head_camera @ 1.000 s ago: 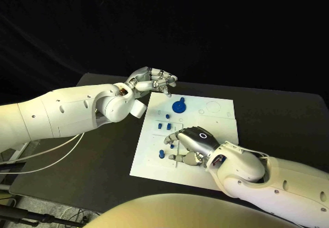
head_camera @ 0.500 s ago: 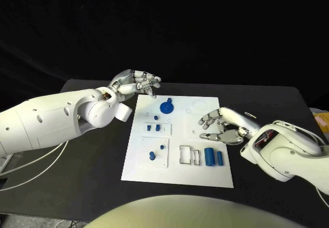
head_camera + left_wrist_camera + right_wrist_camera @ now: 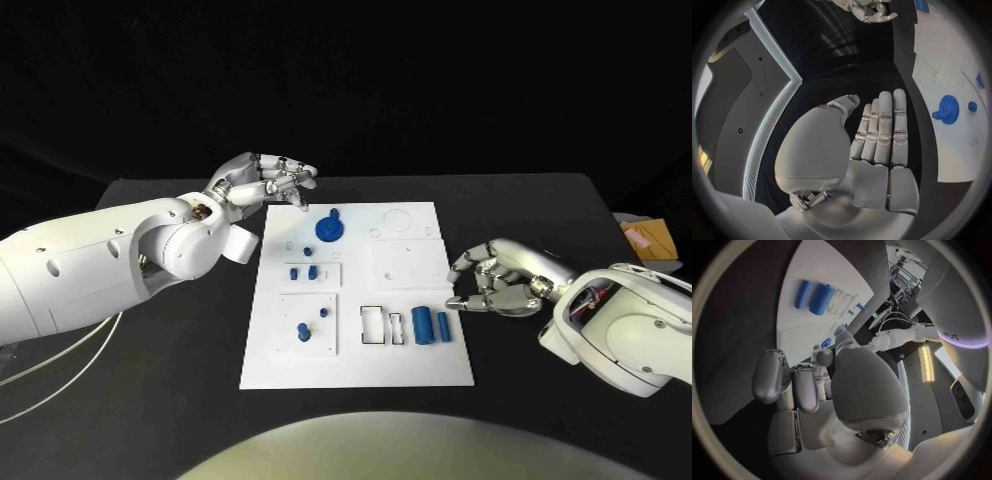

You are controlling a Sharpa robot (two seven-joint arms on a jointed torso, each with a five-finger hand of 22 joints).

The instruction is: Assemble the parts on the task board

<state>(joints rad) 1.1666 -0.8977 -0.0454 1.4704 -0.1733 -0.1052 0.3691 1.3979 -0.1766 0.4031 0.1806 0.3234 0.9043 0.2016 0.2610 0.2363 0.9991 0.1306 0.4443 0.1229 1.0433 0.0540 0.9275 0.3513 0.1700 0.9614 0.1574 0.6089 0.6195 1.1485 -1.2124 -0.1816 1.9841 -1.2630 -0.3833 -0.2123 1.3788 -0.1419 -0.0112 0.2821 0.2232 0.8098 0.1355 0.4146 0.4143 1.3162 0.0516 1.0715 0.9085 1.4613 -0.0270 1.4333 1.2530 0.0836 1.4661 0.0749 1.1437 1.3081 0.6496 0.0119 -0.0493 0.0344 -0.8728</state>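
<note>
Black table [image 3: 173,400] stretches under a dark backdrop, with the white task board [image 3: 361,365] lying in its middle, long side running away from the robot. Bare black surface shows on both sides of the board and in front of it; an orange item [image 3: 646,238] sits at the table's right edge, well apart from the board.

On the board, a blue gear-shaped part [image 3: 330,229] lies near the far end, small blue pegs [image 3: 302,271] stand in a raised square below it, and another small blue piece [image 3: 303,331] sits in the square nearer the robot. Two blue cylinders [image 3: 424,325] lie side by side toward the board's right edge, next to empty rectangular slots [image 3: 375,324].

Left hand [image 3: 265,180] hovers beyond the board's far left corner, fingers held out nearly straight and holding nothing that can be seen; the left wrist view shows its fingers [image 3: 882,127] straight and together with nothing in them. Right hand [image 3: 498,280] hangs just off the board's right edge, close to the cylinders, fingers bent inward and empty.

No readable writing shows on the board or parts.
</note>
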